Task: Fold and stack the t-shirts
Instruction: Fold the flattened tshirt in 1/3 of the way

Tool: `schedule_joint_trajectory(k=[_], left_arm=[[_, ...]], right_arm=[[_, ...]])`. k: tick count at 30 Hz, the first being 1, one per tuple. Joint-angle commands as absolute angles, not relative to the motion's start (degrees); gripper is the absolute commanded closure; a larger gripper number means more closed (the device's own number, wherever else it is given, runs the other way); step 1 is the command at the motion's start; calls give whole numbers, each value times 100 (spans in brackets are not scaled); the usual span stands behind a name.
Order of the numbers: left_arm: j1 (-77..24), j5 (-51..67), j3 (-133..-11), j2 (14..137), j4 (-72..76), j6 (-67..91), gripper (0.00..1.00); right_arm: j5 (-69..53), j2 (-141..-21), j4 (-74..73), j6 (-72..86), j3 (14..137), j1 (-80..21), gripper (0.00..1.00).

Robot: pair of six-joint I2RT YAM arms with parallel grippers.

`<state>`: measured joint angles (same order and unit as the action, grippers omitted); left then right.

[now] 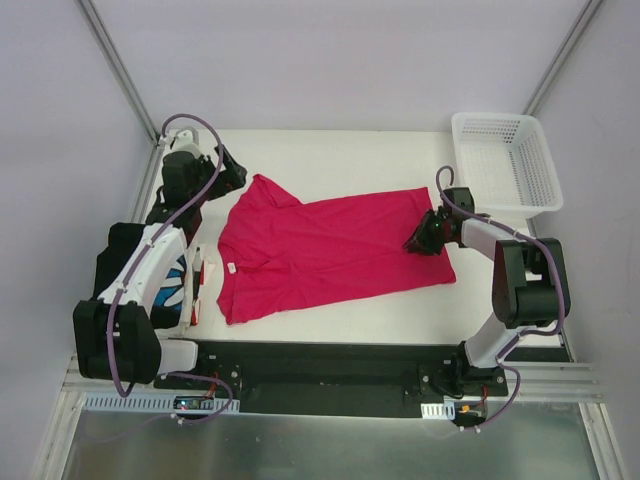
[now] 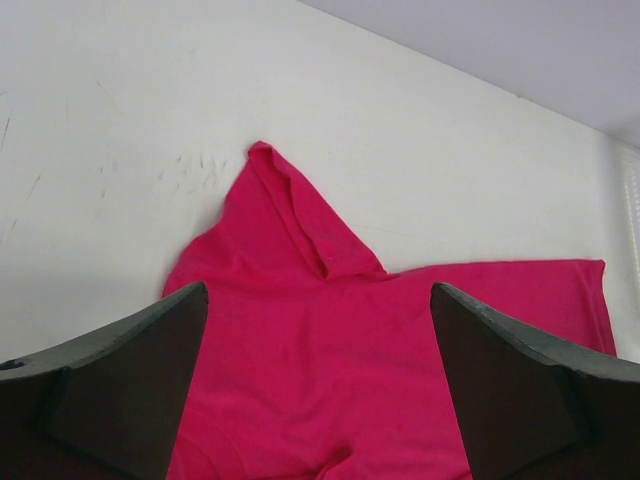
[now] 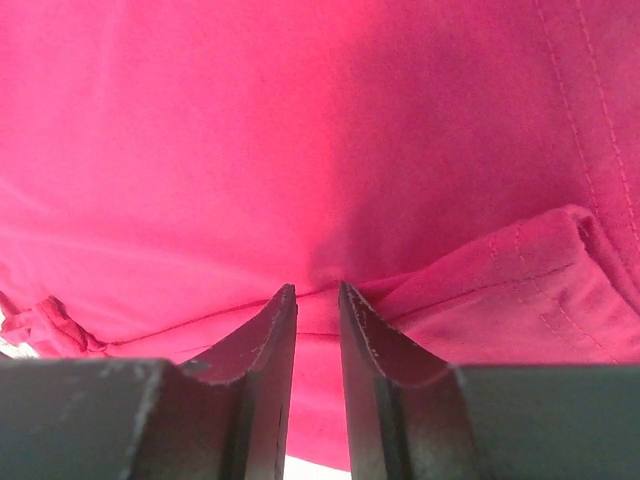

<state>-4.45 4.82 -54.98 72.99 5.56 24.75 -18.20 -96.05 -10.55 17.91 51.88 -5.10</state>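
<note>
Your crimson-pink t-shirt [image 1: 330, 250] lies spread flat mid-table. At its 3 o'clock edge, your right gripper [image 3: 317, 292] pinches the hem between nearly closed fingers. Your left gripper [image 2: 318, 295] hangs spread wide over the 10 o'clock sleeve, holding nothing.

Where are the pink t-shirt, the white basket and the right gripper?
pink t-shirt [image 1: 330, 250]: top view, middle of its body.
white basket [image 1: 495, 118]: top view, its far rim.
right gripper [image 3: 317, 292]: right wrist view, between its fingertips.
</note>
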Motion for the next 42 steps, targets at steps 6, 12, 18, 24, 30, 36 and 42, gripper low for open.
schedule_joint_trajectory(k=[6,12,18,24,30,36,42], left_arm=[[-422,1300,-7083,9181,334,2680,11],[-422,1678,-7883,10484,334,2944,23],[-422,1891,-8183,10907,272,3120,27],[-404,1880,-8367,10732,237,2848,23],[-396,2083,-8385,10380,202,2716,23],[-396,2153,-8253,10055,185,2751,23],[-396,2206,-8077,9686,185,2734,21]], right_arm=[[-1758,-9378,-1134,1732,6441,-483,73],[-1906,-9579,-984,1653,7162,-466,75],[-2681,-9756,-1511,1389,7743,-1009,76],[-2619,-9886,-1521,1415,7628,-2468,75],[-3050,-10608,-1099,1758,7664,-3067,75],[-3014,-11065,-861,1723,7708,-3313,74],[-3094,-11496,-870,1767,8050,-3594,74]])
